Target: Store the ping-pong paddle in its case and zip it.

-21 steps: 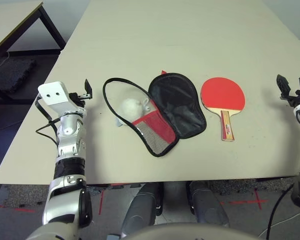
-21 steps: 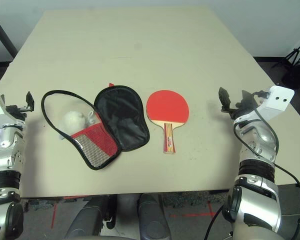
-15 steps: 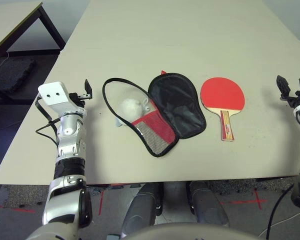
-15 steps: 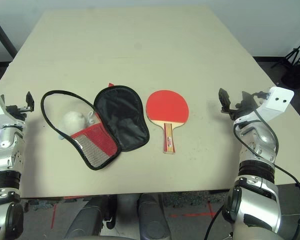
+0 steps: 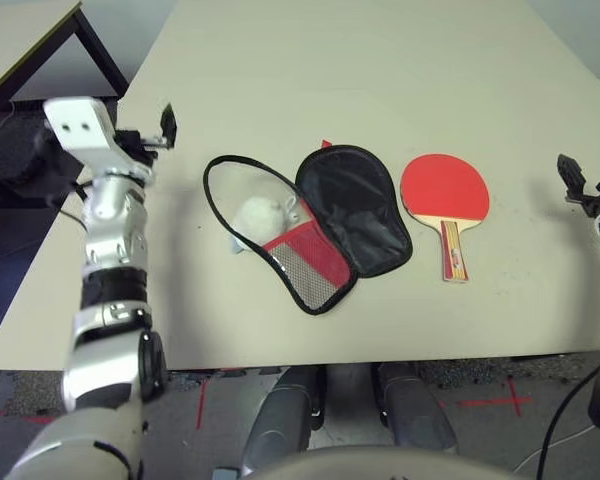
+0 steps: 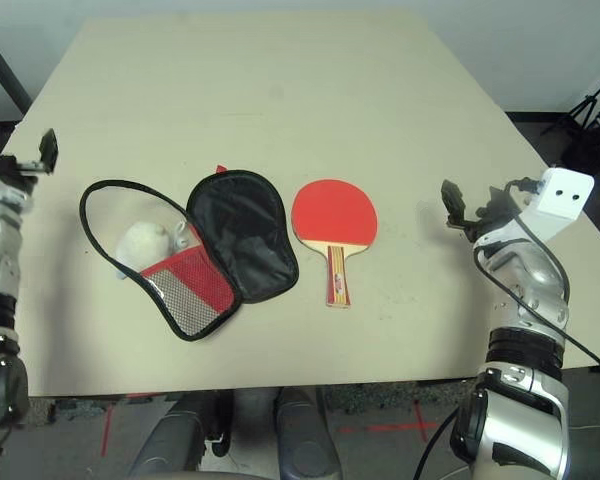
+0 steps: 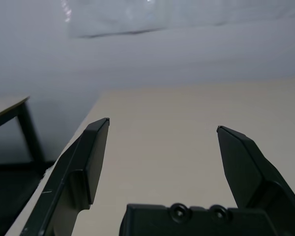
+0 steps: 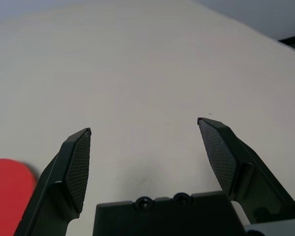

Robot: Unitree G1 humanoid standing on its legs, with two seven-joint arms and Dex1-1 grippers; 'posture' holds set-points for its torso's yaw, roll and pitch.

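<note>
Tabletop holds ping-pong paddle (image 6: 334,219), handle toward robot; both grippers' jaws wide, empty.

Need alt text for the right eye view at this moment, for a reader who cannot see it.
An open red case lies on a beige table, black lining up, a white plush toy under its clear flap. The ping-pong paddle lies just right of it. The left gripper and right gripper hover empty at the table's sides.

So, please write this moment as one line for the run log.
paddle: on table, outside case | case: unzipped, flap open | left gripper: open, empty | right gripper: open, empty
</note>
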